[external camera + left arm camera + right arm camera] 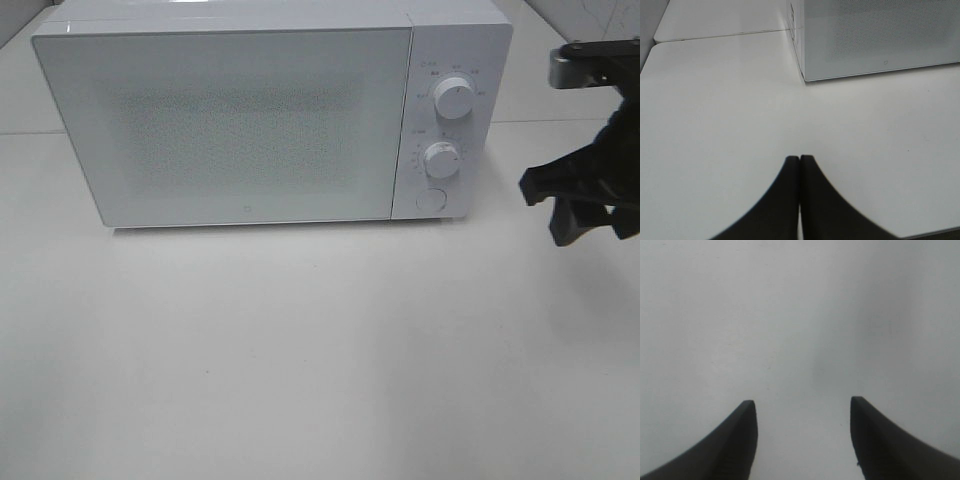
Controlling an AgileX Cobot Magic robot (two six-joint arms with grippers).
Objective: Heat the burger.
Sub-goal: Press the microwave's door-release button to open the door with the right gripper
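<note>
Left gripper (pixel 800 159): black curved fingers (pixel 782 205) together, empty. Right gripper (pixel 803 406): fingers (pixel 735 445) wide apart, empty. White boxy microwave (pixel 250 120) on matte worktop (pixel 300 360).

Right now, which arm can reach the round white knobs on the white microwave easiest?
Right. The open right gripper hangs just beside the white microwave's round knobs; the shut left gripper is off by the door's far end.

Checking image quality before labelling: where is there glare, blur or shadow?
Exterior high: washed out, the microwave door looks hazy, with a faint shadow under it. Left wrist: fairly sharp, the left gripper a dark silhouette. Right wrist: featureless table, and a soft-edged right gripper.
</note>
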